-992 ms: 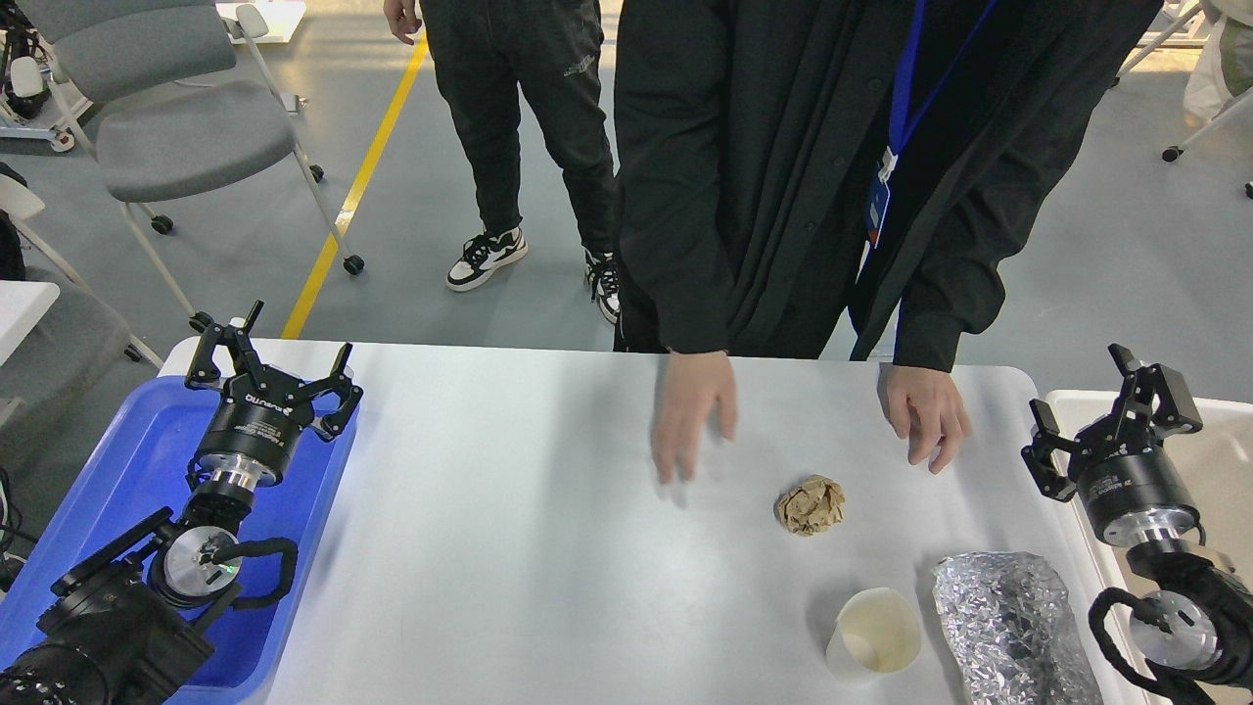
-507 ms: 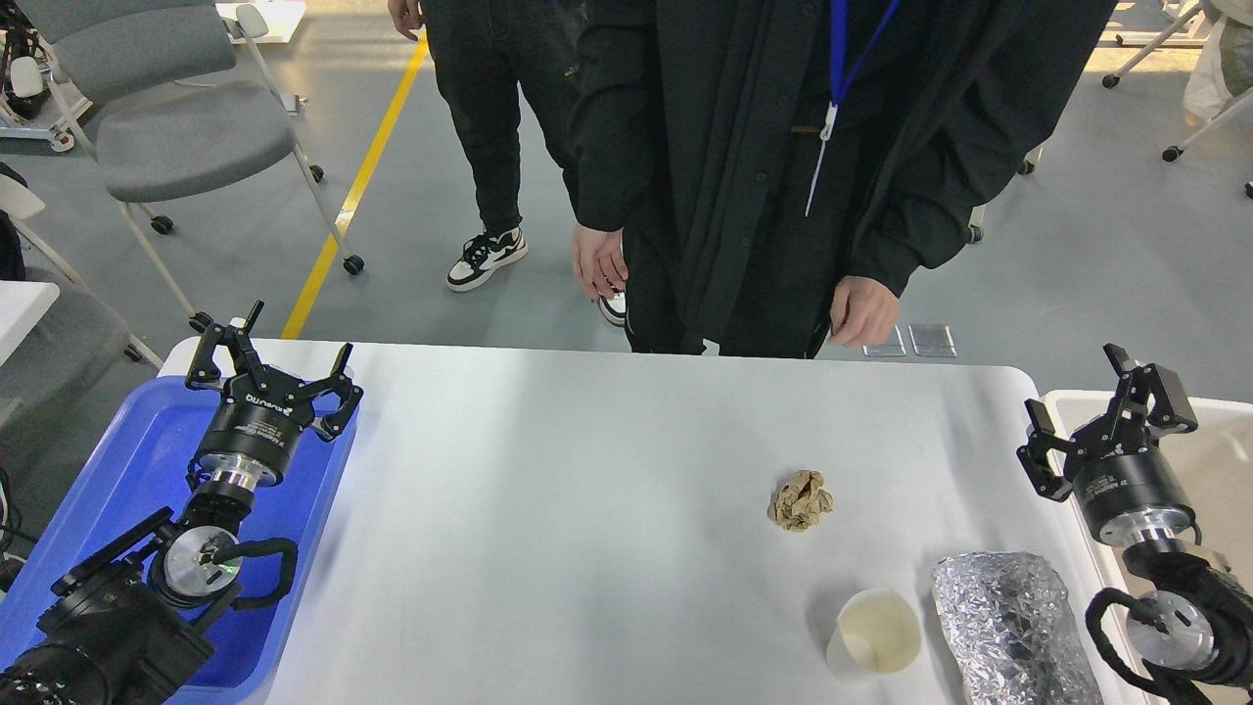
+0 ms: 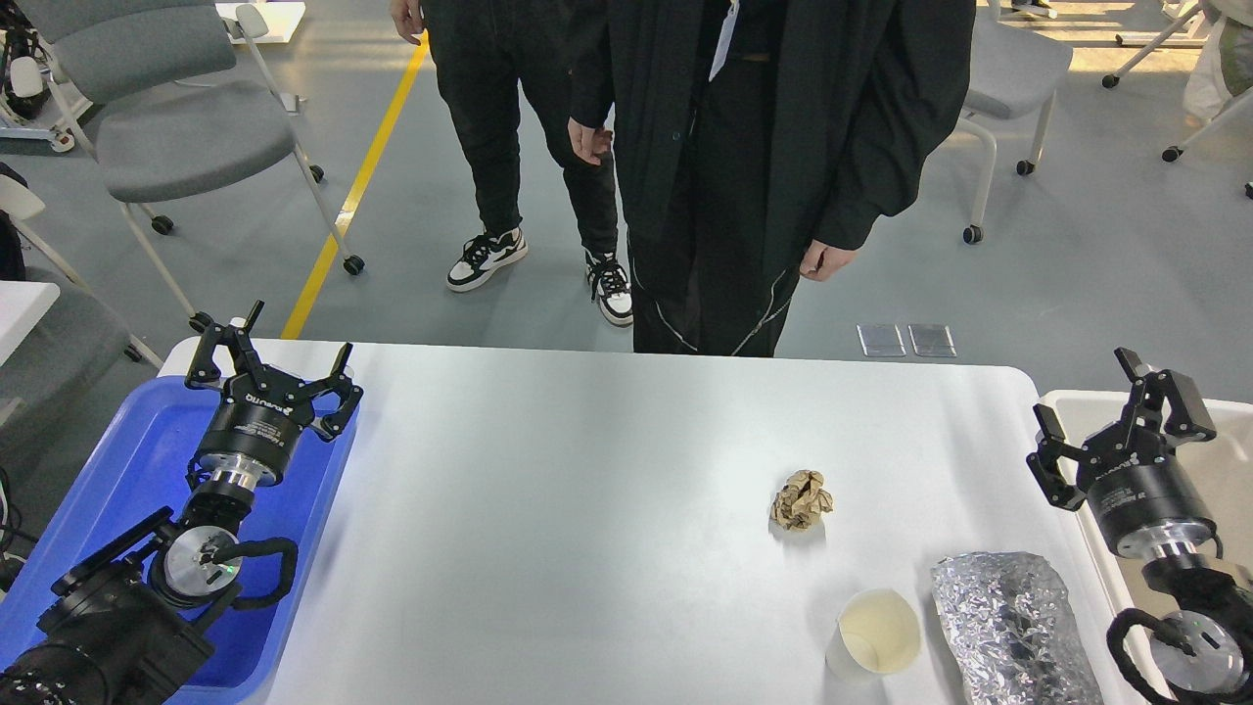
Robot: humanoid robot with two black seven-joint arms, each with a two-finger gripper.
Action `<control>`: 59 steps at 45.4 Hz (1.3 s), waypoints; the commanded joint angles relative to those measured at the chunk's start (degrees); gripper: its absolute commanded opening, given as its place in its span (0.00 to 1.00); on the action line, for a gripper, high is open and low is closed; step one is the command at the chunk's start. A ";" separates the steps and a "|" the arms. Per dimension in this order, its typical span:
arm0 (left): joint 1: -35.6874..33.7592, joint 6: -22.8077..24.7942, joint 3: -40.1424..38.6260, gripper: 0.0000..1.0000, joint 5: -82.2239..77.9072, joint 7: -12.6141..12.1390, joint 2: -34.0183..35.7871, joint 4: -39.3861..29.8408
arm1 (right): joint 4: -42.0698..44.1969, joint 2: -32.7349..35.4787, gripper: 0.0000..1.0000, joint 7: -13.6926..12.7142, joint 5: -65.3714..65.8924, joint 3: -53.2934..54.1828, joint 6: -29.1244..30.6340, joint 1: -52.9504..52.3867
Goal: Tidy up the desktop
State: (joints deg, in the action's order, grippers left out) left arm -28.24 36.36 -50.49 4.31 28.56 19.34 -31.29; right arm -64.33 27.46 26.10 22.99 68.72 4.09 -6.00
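Observation:
The white desktop (image 3: pixel 548 509) carries a crumpled brown paper ball (image 3: pixel 801 499), a paper cup (image 3: pixel 874 634) standing near the front edge, and a crumpled foil wrap (image 3: pixel 1013 622) to the cup's right. My left gripper (image 3: pixel 272 367) is open and empty above the far end of the blue tray (image 3: pixel 117 470). My right gripper (image 3: pixel 1126 421) is open and empty at the desktop's right edge, over the cream bin (image 3: pixel 1219 470), well right of the paper ball.
A person in black (image 3: pixel 773 166) stands just behind the table's far edge; a second person (image 3: pixel 509 127) stands further back. Grey chairs (image 3: pixel 186 117) stand on the floor at the far left.
The person has pulled both hands off the desktop and stepped back upright. The paper ball was left on the table. My right gripper has shifted slightly to the right.

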 commanded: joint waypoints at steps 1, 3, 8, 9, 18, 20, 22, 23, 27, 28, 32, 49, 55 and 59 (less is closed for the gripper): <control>0.02 0.11 0.04 1.00 0.00 0.00 0.00 0.00 | -2.12 1.55 1.00 0.00 0.04 0.37 -0.23 1.60; -0.07 0.20 0.04 1.00 0.00 0.00 0.00 0.00 | -2.12 1.28 1.00 0.00 0.04 0.37 -0.23 1.60; -0.07 0.38 0.12 1.00 0.00 0.00 0.00 -0.09 | -2.12 0.93 1.00 0.00 0.04 0.37 -0.49 1.52; -0.07 0.38 0.04 1.00 0.00 0.00 0.00 0.00 | -2.12 1.02 1.00 0.00 0.04 0.37 -0.40 1.52; 0.02 0.38 0.04 1.00 0.00 0.00 0.00 0.00 | -1.94 1.28 1.00 0.00 0.30 -0.16 -0.14 0.46; 0.02 0.29 0.04 1.00 0.00 0.00 0.00 0.00 | -1.77 1.46 1.00 0.00 0.30 -0.33 -0.14 0.29; 0.02 0.29 0.04 1.00 0.00 0.00 0.00 0.00 | -1.59 1.55 1.00 0.00 0.39 -0.51 -0.14 -0.06; 0.02 0.29 0.04 1.00 0.00 0.00 0.00 0.00 | -1.51 1.55 1.00 0.00 0.48 -0.51 -0.14 -0.33; 0.02 0.29 0.04 1.00 0.00 0.00 0.00 0.00 | -1.24 2.07 1.00 -0.08 0.83 -0.86 0.03 -1.21; 0.02 0.29 0.04 1.00 0.00 0.00 0.00 0.00 | -1.41 2.25 1.00 -0.08 0.92 -0.95 0.12 -1.21; 0.02 0.29 0.04 1.00 0.00 0.00 0.00 0.00 | -1.42 2.86 1.00 -0.08 0.92 -0.86 0.12 -1.73; 0.02 0.02 -0.05 1.00 0.09 0.00 0.00 0.00 | 1.22 2.87 1.00 0.09 0.22 0.72 -0.23 -2.35; 0.02 0.02 -0.05 1.00 0.09 0.09 0.00 0.00 | 1.22 2.78 1.00 -0.08 -0.05 -0.25 -0.23 -2.44; -0.07 0.20 0.04 1.00 0.00 0.00 0.00 0.00 | 0.52 2.69 1.00 -0.17 -0.14 -0.42 -0.05 -2.44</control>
State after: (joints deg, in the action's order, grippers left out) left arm -28.21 36.47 -50.50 4.35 28.56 19.34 -31.29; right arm -63.88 30.24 26.14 23.25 68.74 3.95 -8.16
